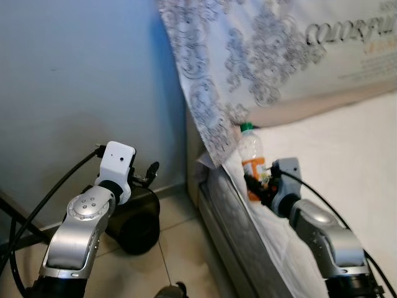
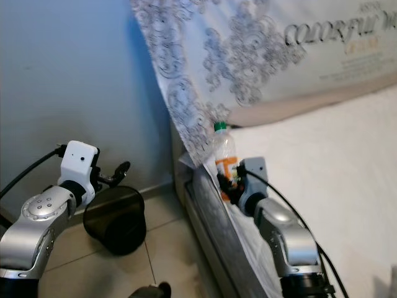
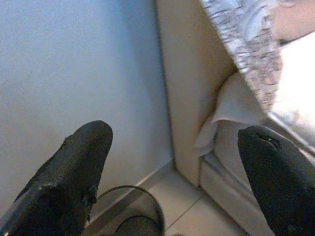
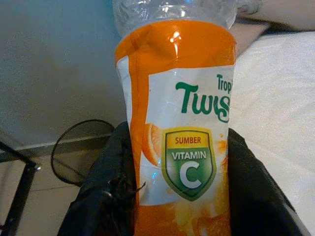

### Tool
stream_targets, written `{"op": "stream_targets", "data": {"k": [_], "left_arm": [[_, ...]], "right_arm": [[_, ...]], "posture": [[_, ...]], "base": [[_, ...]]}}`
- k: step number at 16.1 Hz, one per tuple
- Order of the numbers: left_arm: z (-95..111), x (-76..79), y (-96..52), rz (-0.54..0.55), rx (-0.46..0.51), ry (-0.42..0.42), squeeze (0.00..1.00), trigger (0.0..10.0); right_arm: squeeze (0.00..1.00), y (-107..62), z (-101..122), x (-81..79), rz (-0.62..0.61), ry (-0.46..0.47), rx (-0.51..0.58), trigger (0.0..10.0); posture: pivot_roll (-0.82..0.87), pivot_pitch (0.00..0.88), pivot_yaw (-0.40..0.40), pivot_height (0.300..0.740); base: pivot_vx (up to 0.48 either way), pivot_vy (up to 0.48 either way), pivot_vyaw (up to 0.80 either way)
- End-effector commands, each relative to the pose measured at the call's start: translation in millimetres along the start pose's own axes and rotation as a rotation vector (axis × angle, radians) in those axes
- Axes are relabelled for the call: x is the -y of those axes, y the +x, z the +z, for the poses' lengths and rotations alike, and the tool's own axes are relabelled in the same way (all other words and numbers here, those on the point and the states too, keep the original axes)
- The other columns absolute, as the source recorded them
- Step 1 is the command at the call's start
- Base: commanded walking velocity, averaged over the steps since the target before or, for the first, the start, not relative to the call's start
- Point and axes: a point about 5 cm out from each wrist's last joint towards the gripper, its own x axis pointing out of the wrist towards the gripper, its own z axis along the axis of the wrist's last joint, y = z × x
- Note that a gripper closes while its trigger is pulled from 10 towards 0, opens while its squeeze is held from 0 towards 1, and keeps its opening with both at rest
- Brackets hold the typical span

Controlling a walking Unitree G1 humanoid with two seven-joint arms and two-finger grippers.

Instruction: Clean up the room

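Now, in your left eye view, the right end effector (image 1: pixel 257 186) is clamped on a clear plastic bottle with an orange label and green cap (image 1: pixel 251 155), held upright at the edge of the white bed (image 1: pixel 347 149), just beside the hanging corner of the grey-patterned white pillow (image 1: pixel 248 56); the left end effector (image 1: pixel 147 174) is raised near the pale blue wall (image 1: pixel 74 81), above a dark round waste bin (image 1: pixel 138 223) standing on the beige tiled floor (image 1: pixel 180 261).

Your right eye view repeats the scene; the bottle (image 2: pixel 224 155) stands upright in the right end effector (image 2: pixel 231 186) over the bed's edge, and the bin (image 2: pixel 118 223) sits on the floor between the wall and the bed frame.

Your left wrist view has the two black fingers (image 3: pixel 74 172) spread wide apart with nothing between them, so the left end effector is open; the bin's rim (image 3: pixel 133 209) lies below them, the beige bed frame (image 3: pixel 192 88) and a fold of white sheet (image 3: pixel 231 110) beyond.

Your right wrist view shows the bottle (image 4: pixel 182 128) close up, its orange label reading "VITAMIN C"; black fingers (image 4: pixel 106 187) press it on both sides; the bin (image 4: pixel 78 152) lies on the floor behind, well apart from the bottle.
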Motion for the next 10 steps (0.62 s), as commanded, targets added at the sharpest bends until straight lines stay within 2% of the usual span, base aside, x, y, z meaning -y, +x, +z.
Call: {"op": "stream_targets", "data": {"k": [1,3,5,10], "left_arm": [[1,4.6,1.2,-0.012,0.007,0.033,0.00,10.0],[0,4.9,1.7,-0.003,0.008,0.036,0.00,10.0],[-3,4.0,2.5,0.029,0.013,-0.012,0.00,10.0],[-1,4.5,4.3,0.028,0.031,0.020,0.00,10.0]], "right_arm": [[0.00,-1.2,3,2.5,-0.019,-0.007,0.000,10.0],[0.00,-0.6,3,3.0,-0.029,-0.025,-0.004,10.0],[0.00,1.4,7,4.5,-0.048,-0.018,0.007,10.0],[0.00,3.4,16,-0.1,-0.037,-0.045,0.028,10.0]], "posture": [[0.03,0.000,0.005,0.740],[0.03,0.000,0.008,0.740],[0.03,0.000,0.010,0.740],[0.03,0.000,0.018,0.740]], "base": [[0.000,0.000,0.80],[0.000,0.000,0.80],[0.000,0.000,0.80],[0.000,0.000,0.80]]}}
